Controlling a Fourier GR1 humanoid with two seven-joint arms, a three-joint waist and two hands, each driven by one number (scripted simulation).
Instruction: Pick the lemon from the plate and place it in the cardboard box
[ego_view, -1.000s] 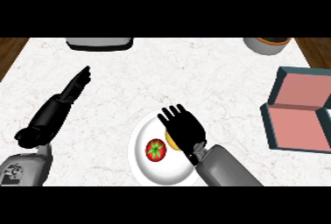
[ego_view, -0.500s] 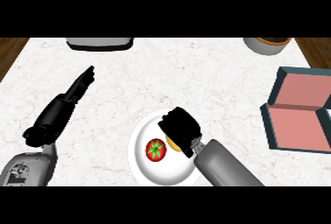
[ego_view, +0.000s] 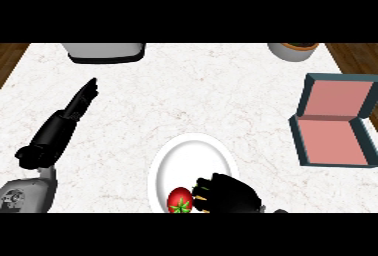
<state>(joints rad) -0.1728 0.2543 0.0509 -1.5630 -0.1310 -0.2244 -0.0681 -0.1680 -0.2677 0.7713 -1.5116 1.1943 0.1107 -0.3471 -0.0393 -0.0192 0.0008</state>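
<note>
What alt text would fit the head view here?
The right robot hand is curled round a mostly hidden lemon over the white plate, beside a tomato. The open cardboard box lies to the right; the left robot hand rests open, fingers straight, on the counter at left.

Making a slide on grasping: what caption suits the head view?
Right hand curls round the lemon beside a tomato on the white plate; open cardboard box waits at right.
</note>
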